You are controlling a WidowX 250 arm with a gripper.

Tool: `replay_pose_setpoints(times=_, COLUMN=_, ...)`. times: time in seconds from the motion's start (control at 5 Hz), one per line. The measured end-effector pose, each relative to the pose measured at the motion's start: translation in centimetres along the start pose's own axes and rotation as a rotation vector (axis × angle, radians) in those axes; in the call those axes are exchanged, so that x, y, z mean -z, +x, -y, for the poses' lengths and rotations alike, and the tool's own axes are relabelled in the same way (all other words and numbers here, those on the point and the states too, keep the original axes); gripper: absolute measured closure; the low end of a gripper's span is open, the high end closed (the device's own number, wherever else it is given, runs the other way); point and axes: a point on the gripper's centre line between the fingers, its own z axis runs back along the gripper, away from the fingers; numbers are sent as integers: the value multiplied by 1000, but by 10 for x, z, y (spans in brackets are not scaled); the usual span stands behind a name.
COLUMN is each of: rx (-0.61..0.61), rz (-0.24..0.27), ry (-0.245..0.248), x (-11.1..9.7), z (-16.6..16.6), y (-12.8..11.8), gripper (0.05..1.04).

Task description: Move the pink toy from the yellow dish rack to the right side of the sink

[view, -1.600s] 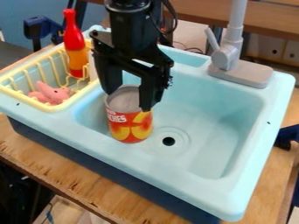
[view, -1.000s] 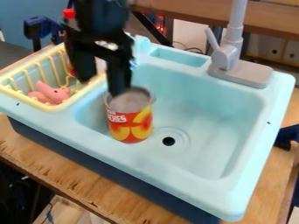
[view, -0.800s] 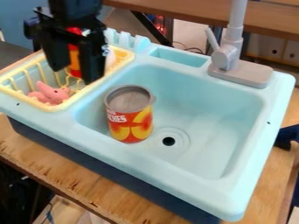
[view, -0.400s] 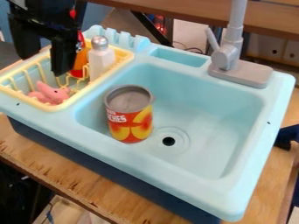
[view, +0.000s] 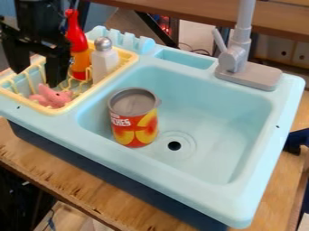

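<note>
The spread-open gripper [view: 37, 76] is positioned over the yellow rack [view: 86, 95], where a pink toy [view: 54, 96], red bottle [view: 78, 43] and white shaker [view: 105, 63] are held.

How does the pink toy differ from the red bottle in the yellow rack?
The pink toy is short and low, while the red bottle stands tall and upright. The toy is pink, whereas the bottle is red with an orange part lower down. The toy looks lumpy; the bottle tapers to a slim neck. Both are in the yellow rack.
</note>
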Motion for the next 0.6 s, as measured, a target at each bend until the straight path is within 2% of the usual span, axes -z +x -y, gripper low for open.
replay_pose_setpoints(times=0.2, rx=-42, rz=-9, ry=-18, x=14, z=-2, y=5, gripper=83)
replay_pose_setpoints(times=0.6, rx=-45, rz=-51, ry=-58, x=44, z=6, y=14, gripper=83)
